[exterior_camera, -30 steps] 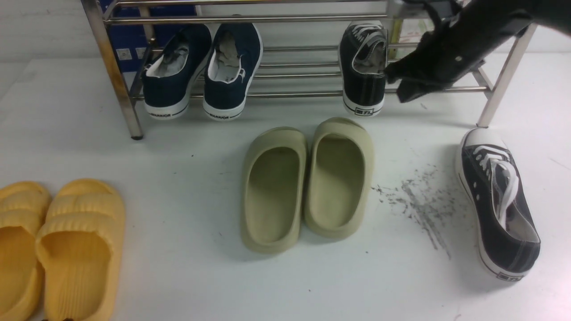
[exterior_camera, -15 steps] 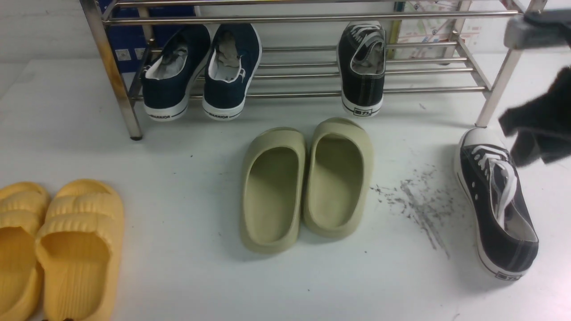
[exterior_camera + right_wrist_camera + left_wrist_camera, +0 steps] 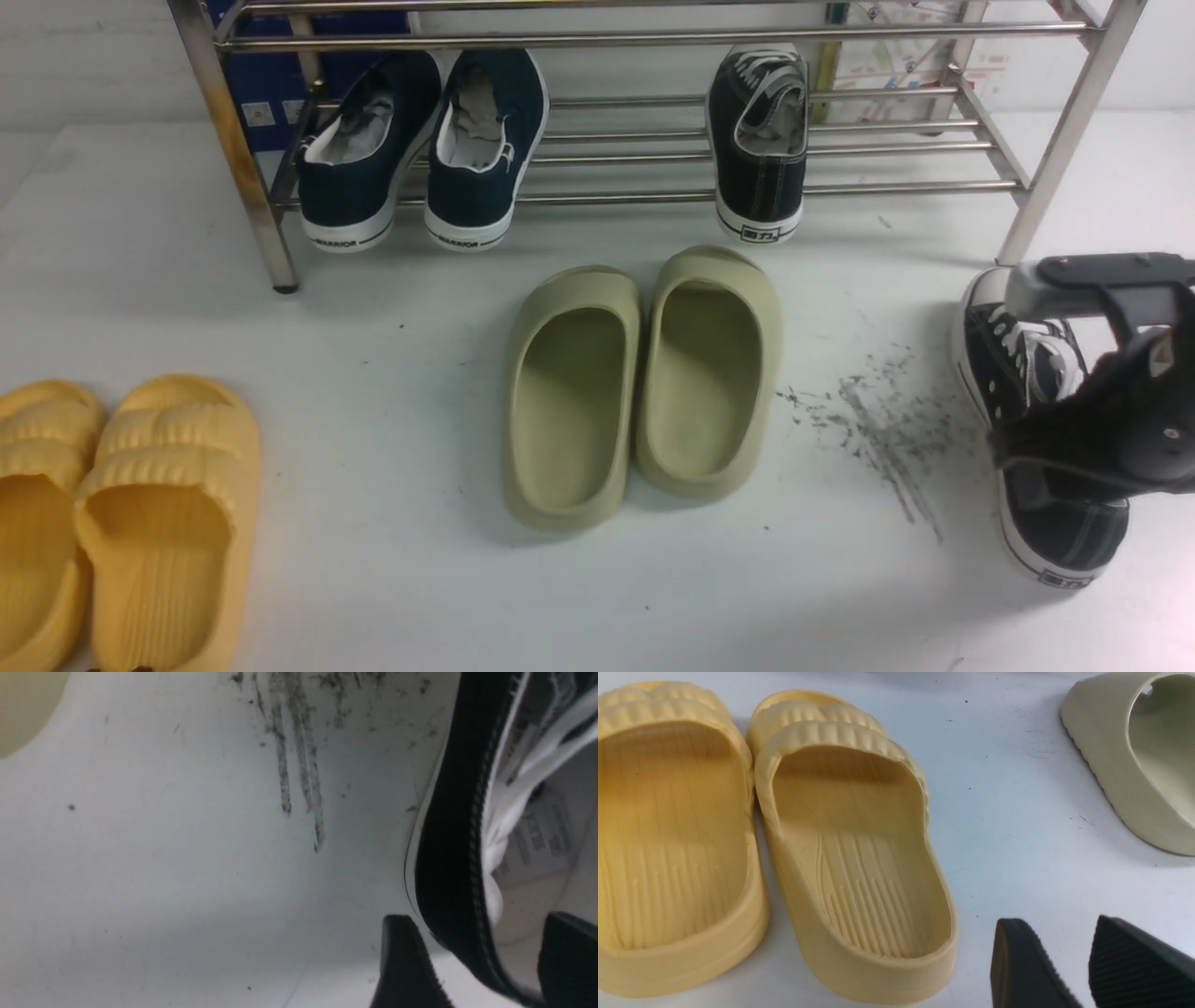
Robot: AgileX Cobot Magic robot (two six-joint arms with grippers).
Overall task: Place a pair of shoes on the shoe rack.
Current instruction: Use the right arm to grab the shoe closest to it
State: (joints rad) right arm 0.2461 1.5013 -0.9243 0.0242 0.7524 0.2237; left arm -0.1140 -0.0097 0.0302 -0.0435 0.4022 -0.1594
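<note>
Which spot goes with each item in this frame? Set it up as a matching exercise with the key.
Items:
1. navy sneakers
2. olive slides
3. yellow slides
4. right hand

Places:
a. floor, robot's near left
b. open, astride the side wall of the black sneaker on the floor
c. left part of the rack
d. floor, centre, in front of the rack

Pairs: 1-c, 2-d, 3-a, 4-b

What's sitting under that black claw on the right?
A black sneaker on the white floor; the open right gripper straddles its side wall. The arm hides the shoe's middle.
</note>
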